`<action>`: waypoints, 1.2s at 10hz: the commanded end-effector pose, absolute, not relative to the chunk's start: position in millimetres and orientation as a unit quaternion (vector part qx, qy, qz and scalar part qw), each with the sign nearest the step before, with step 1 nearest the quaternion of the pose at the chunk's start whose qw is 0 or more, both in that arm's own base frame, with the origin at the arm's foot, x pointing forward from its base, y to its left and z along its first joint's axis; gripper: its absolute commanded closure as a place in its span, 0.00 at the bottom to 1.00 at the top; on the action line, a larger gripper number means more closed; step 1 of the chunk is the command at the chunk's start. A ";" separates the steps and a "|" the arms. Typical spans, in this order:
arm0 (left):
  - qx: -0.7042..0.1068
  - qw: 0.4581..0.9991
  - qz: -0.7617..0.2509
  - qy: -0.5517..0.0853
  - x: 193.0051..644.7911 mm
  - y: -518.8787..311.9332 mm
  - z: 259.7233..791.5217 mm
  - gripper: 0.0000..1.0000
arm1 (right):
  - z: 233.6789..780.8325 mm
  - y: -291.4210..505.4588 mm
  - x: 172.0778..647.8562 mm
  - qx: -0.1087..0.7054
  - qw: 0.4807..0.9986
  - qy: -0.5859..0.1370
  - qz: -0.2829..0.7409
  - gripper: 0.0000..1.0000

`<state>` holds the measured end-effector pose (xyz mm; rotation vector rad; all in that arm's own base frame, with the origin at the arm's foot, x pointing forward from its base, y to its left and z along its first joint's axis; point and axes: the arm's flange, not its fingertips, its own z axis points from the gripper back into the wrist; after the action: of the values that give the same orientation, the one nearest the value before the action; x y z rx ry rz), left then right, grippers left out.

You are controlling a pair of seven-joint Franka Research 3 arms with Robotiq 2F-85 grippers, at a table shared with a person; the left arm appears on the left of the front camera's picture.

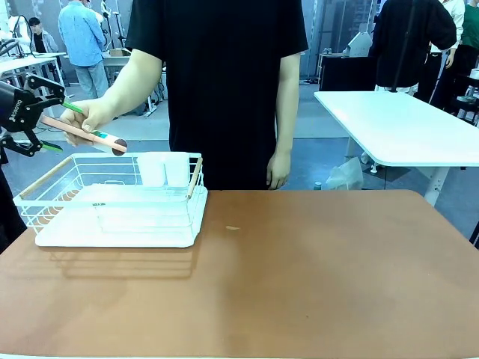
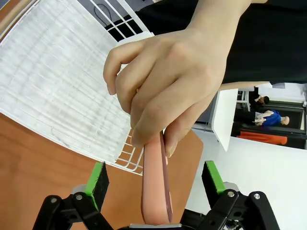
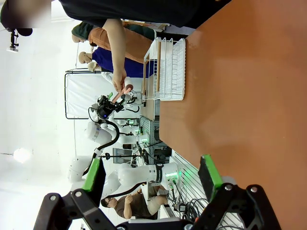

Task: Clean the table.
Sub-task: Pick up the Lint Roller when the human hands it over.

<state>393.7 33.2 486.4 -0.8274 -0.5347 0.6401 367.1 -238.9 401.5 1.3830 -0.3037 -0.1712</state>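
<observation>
Front view: at the far left, the left robot hand [image 1: 63, 127] is being held above the worktop [image 1: 299, 284] with its fingers spread wide. A pink flat stick [image 1: 105, 139] is being offered between those spread fingers by the person's hand [image 1: 86, 118], which is gripping it just beyond the fingertips. The stick's dark end is pointing away from the robot hand. Below that hand and just to its right, a white wire basket [image 1: 45, 196] is being carried on the far left part of the reddish-brown worktop. Two white cups [image 1: 165, 169] are being kept upright in the basket's far corner. Well to the right of the hand, a small crumb [image 1: 233, 228] is lying on the bare worktop.

In the left wrist view, the green pads [image 2: 98, 178] are being kept apart, with a gap on each side of the stick [image 2: 156, 191]. The stick is being pinched by the person's hand [image 2: 168, 81] ahead of the fingertips, and the basket [image 2: 57, 86] is lying beyond.

In the right wrist view, the right robot hand [image 3: 151, 175] is likewise being held spread, with the worktop [image 3: 240, 96] stretching ahead of it.
</observation>
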 end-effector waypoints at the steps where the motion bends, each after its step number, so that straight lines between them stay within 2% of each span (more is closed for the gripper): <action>1: -0.376 0.833 0.315 -0.257 391.9 25.5 483.8 0.00 | 404.1 -238.4 366.7 0.636 0.755 -0.139 -0.078 0.00; 3: -0.369 0.839 0.304 -0.259 395.0 26.6 482.6 0.00 | 404.1 -238.4 366.7 0.636 0.755 -0.139 -0.078 0.00; 4: -0.370 0.840 0.296 -0.264 396.7 28.4 482.2 0.05 | 404.1 -238.4 366.7 0.636 0.755 -0.139 -0.078 0.00; 12: -0.380 0.835 0.286 -0.278 399.1 33.1 485.4 0.81 | 404.1 -238.4 366.7 0.636 0.755 -0.139 -0.078 0.00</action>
<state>395.4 31.6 486.8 -0.8119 -0.5514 0.6207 367.1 -238.9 401.5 1.3830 -0.3037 -0.1712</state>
